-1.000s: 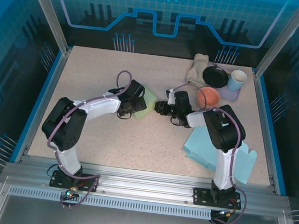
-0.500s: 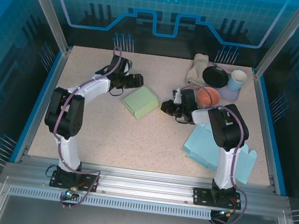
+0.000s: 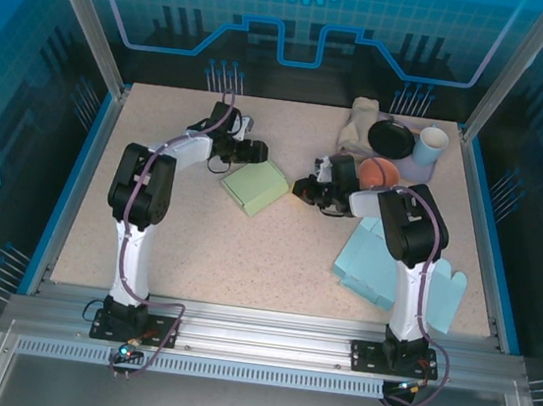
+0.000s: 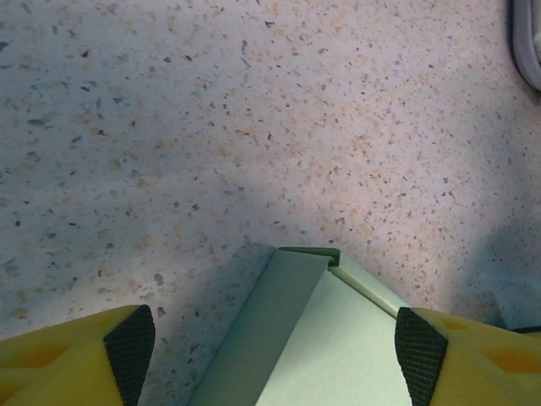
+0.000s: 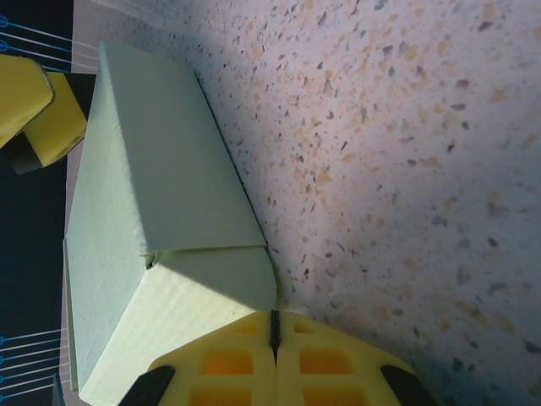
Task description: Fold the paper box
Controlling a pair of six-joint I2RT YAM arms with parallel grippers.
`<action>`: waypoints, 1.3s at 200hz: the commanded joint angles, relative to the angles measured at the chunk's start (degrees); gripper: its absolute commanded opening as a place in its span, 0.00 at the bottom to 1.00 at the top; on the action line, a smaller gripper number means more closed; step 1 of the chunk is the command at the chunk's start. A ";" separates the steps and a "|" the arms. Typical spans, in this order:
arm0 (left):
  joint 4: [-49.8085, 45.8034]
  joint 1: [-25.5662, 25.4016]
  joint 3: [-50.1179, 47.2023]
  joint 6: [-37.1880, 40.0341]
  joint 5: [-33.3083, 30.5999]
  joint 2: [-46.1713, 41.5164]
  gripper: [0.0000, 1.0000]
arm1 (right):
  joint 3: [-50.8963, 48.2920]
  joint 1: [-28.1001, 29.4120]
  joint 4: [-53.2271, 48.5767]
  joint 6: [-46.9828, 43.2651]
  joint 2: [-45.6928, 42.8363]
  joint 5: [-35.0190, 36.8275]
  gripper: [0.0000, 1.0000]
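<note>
We see the left pincer released over a corner of the green paper box on the counter. The right pincer, clenched and empty, sits just beside it, probably to brace it.

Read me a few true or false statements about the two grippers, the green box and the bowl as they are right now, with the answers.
1. The left gripper is open. True.
2. The green paper box rests on the table, held by neither gripper. True.
3. The right gripper clamps the box. False: it is shut on nothing, beside the box.
4. An orange bowl sits on the table's left half. False: the orange bowl sits on the right half.
</note>
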 commanded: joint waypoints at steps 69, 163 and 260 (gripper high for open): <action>1.66 -4.84 0.02 -2.87 6.03 2.92 0.72 | 4.12 0.64 -6.85 -0.43 4.19 -0.23 0.00; 5.79 -10.99 -4.39 -11.38 15.01 -1.15 0.70 | 3.31 0.73 -3.97 0.66 4.04 -1.94 0.00; 2.76 -9.35 -9.65 -18.50 -3.49 -8.22 0.69 | 1.84 0.26 -10.11 -4.70 -2.53 2.26 0.00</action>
